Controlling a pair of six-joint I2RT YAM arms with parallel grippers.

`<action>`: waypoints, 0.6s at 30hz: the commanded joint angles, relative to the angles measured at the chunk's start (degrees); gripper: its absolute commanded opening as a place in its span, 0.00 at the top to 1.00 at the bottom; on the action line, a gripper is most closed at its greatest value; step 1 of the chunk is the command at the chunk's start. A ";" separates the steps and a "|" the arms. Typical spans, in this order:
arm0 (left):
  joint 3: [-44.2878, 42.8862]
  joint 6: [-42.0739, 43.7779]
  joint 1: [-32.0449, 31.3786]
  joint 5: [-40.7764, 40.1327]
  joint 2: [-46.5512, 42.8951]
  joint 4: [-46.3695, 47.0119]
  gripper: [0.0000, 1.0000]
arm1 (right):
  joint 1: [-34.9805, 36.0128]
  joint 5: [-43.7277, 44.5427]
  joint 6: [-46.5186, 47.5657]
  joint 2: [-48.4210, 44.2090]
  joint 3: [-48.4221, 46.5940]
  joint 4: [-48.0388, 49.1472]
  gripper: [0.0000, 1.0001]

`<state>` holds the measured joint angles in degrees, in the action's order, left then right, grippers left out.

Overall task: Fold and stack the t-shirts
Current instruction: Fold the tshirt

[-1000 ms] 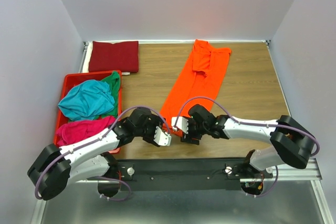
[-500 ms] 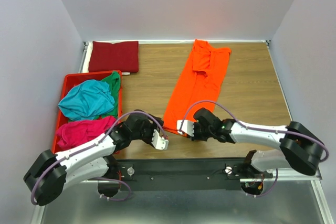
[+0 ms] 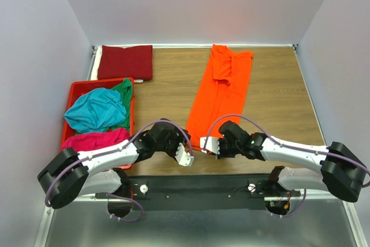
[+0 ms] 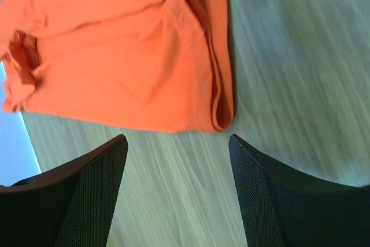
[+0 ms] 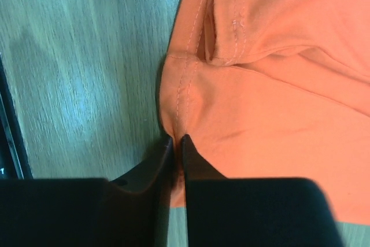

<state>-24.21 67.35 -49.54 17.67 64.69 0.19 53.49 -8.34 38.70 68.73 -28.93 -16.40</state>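
Note:
An orange t-shirt, folded into a long strip, runs from the table's far middle down to its near edge. My right gripper is at the strip's near end, and in the right wrist view it is shut on the stitched hem of the orange cloth. My left gripper is open just left of it. In the left wrist view it stands over bare wood, short of the shirt's folded corner. A folded dark red t-shirt lies at the far left.
A red crate on the left holds crumpled teal, green and magenta t-shirts. Bare wooden table lies to the right of the orange strip. The black mounting rail runs along the near edge.
My right gripper has closed on the orange hem. Both grippers have slid rightward. The shirt's near end has shifted slightly right.

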 commanded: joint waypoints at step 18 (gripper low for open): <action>-4.53 2.87 -5.75 1.93 13.89 2.63 0.34 | -4.72 -8.36 3.67 -4.92 -2.80 -7.15 0.90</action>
<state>-28.18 69.67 -54.89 19.16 77.01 3.14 49.34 -13.93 41.76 65.12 -29.87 -21.37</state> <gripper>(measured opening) 0.680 0.103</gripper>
